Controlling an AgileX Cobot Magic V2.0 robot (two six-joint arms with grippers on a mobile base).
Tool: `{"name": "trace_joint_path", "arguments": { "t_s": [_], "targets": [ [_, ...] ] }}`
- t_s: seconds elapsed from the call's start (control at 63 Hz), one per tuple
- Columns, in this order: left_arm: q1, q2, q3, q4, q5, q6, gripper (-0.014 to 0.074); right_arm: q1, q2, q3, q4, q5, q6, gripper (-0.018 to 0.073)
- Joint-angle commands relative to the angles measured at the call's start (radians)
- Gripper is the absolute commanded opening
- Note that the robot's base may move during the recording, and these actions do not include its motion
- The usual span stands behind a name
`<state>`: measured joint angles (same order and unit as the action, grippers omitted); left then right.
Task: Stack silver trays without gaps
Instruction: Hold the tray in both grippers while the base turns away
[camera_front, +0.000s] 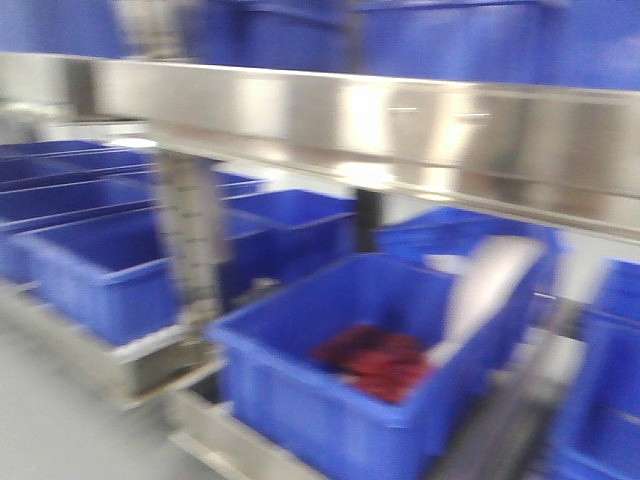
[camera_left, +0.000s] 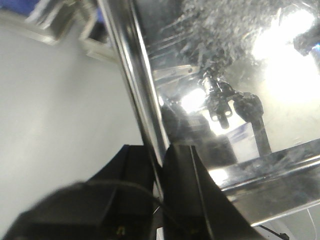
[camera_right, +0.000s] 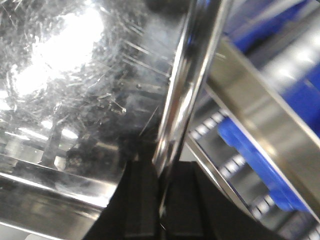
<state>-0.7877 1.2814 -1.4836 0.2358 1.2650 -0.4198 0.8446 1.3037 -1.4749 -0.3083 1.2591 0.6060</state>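
Note:
In the left wrist view a silver tray (camera_left: 240, 60) fills the right side, its scratched shiny inside facing the camera. Its thin rim (camera_left: 132, 75) runs down between the black fingers of my left gripper (camera_left: 160, 150), which is shut on it. In the right wrist view a silver tray (camera_right: 75, 75) fills the left side. My right gripper (camera_right: 160, 167) is shut on its bright out-turned rim (camera_right: 190, 75). I cannot tell whether both hold one tray. Neither gripper shows in the blurred front view.
A long polished steel shelf rail (camera_front: 400, 120) crosses above rows of blue bins. The nearest blue bin (camera_front: 340, 410) holds something red (camera_front: 375, 360) and a pale blurred flat thing (camera_front: 490, 290) leaning inside. A steel rail (camera_right: 250, 110) and blue plastic (camera_right: 250, 150) lie right of the right gripper.

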Motion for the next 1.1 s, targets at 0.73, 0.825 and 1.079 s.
{"name": "trace_joint_path", "arguments": {
  "t_s": [0.73, 0.825, 1.079],
  "targets": [
    [-0.02, -0.023, -0.038, -0.031, -0.069, 0.029, -0.0048, 0.013, -0.017, -0.026, 0.0, -0.011, -0.028, 0.0061],
    [-0.02, -0.023, -0.038, -0.031, -0.069, 0.029, -0.0048, 0.013, -0.017, -0.026, 0.0, -0.011, -0.028, 0.0061],
    [-0.02, -0.023, -0.038, -0.031, -0.069, 0.029, -0.0048, 0.013, -0.017, -0.026, 0.0, -0.011, -0.028, 0.0061]
  ]
}}
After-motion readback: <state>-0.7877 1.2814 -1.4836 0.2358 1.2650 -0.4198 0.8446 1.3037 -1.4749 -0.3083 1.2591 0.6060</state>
